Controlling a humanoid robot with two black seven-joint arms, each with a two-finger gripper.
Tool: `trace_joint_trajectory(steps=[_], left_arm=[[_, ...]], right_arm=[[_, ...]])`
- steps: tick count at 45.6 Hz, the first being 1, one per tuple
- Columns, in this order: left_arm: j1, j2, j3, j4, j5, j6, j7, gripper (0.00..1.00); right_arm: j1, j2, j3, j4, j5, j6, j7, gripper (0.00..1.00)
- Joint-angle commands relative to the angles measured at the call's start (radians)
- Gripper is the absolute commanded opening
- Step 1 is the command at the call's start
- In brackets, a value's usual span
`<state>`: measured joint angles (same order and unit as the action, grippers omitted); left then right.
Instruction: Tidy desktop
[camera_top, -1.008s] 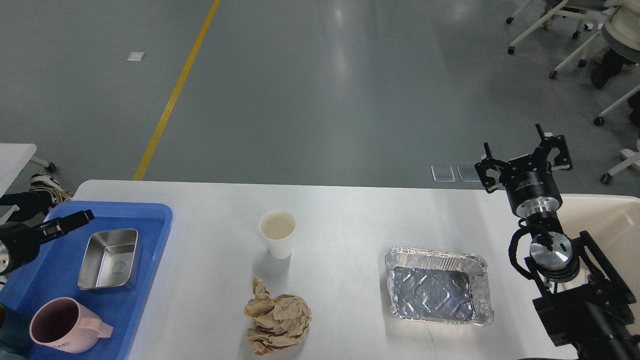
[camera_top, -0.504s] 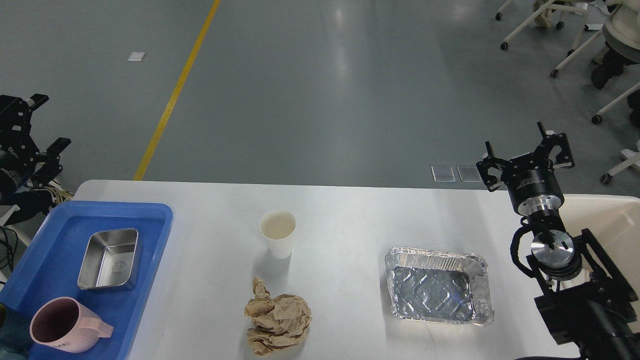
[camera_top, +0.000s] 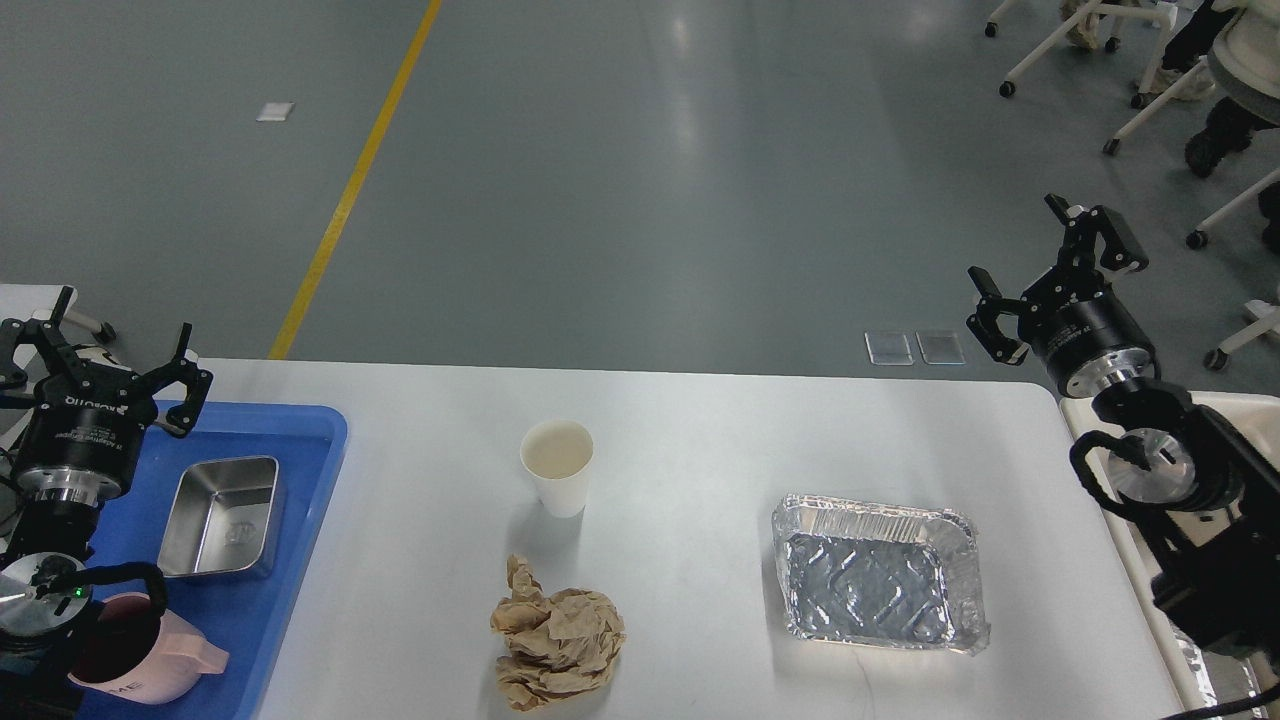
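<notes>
Hovering wide open, empty: left tool (camera_top: 105, 345), right tool (camera_top: 1058, 272), above desktop (camera_top: 700, 440).

Left arm rising from the 8 o'clock corner, wrist upright, left gripper (camera_top: 102, 345) at 9 o'clock pointing toward 12, fingers spread wide with nothing between them. Right arm entering from 4 o'clock, bending up and slightly toward 11, right gripper (camera_top: 1055, 275) at 2 o'clock, tilted toward 11, fingers likewise parted and bare. Both held aloft, well apart from each other.
</notes>
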<state>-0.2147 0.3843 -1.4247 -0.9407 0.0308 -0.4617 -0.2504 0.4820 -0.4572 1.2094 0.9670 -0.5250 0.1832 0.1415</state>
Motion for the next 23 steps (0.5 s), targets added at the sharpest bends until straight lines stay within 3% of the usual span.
trace_joint_trajectory(steps=[1, 9, 14, 23], left_arm=[[0.017, -0.012, -0.017, -0.001, 0.000, -0.014, 0.000, 0.97], [0.020, -0.008, -0.011, -0.001, 0.000, -0.002, 0.008, 0.97], [0.052, -0.008, -0.014, -0.033, 0.000, 0.002, 0.008, 0.97], [0.112, -0.007, -0.002, -0.187, 0.003, 0.100, 0.003, 0.97]], right_arm=[[0.058, -0.101, -0.169, 0.001, -0.170, -0.016, 0.001, 1.00], [0.116, -0.142, -0.391, 0.050, -0.259, -0.004, -0.017, 1.00], [0.207, -0.287, -0.602, 0.145, -0.283, -0.004, -0.066, 1.00], [0.299, -0.540, -0.751, 0.447, -0.476, -0.010, -0.069, 1.00]])
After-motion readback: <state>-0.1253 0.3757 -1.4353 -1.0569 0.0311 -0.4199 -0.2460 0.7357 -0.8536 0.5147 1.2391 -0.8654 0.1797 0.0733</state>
